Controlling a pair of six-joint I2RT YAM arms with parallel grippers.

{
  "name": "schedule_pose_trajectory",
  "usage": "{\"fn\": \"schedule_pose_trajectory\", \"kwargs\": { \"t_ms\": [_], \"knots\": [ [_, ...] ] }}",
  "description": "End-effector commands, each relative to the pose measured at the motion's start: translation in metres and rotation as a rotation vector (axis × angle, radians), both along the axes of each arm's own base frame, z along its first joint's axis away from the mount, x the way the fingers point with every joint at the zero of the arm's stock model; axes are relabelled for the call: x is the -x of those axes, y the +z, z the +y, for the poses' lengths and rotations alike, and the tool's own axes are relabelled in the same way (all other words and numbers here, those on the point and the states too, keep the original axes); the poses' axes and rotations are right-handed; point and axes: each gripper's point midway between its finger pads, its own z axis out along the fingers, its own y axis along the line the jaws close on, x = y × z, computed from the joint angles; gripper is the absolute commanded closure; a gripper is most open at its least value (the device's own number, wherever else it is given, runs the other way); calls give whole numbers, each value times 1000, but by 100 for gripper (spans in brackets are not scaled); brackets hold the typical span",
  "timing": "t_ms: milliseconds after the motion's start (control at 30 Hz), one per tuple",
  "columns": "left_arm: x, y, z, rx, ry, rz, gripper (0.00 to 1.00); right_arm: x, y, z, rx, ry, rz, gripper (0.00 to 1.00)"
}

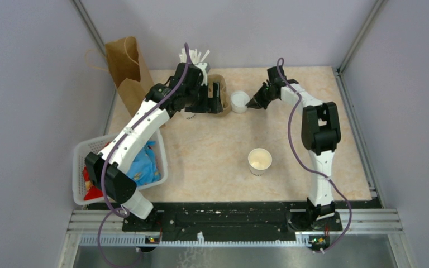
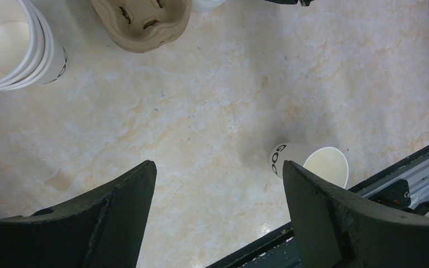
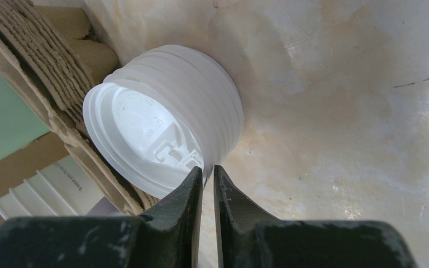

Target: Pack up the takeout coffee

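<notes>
The takeout coffee cup [image 1: 260,161], cream-white with dark lettering, stands alone on the table, open with no lid on it. It also shows in the left wrist view [image 2: 313,164]. A stack of white plastic lids [image 1: 239,101] stands at the back beside the brown pulp carrier [image 1: 217,89]. My right gripper [image 1: 253,103] is shut on the rim of the top lid [image 3: 151,134], its tips [image 3: 208,170] pinching the edge. My left gripper [image 1: 212,103] hovers above the carrier, open wide and empty [image 2: 218,167].
A stack of lidless cups [image 2: 11,44] stands next to the carrier [image 2: 139,25]. A brown paper bag [image 1: 127,70] stands at the back left with white stirrers [image 1: 195,56] beside it. A white basket [image 1: 81,167] with packets sits at the left edge.
</notes>
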Motion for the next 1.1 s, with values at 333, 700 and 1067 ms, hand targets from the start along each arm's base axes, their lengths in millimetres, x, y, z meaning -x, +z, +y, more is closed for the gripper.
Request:
{"fn": "schedule_pose_trajectory", "kwargs": {
  "t_ms": [333,700,1067],
  "knots": [
    [5,20,5,28,-7,-55,10,-4,48,10,-41,12,-104,85],
    [5,20,5,28,-7,-55,10,-1,49,11,-46,15,-100,73],
    [5,20,4,30,-7,-54,10,0,48,13,-54,15,-98,89]
  ]
}}
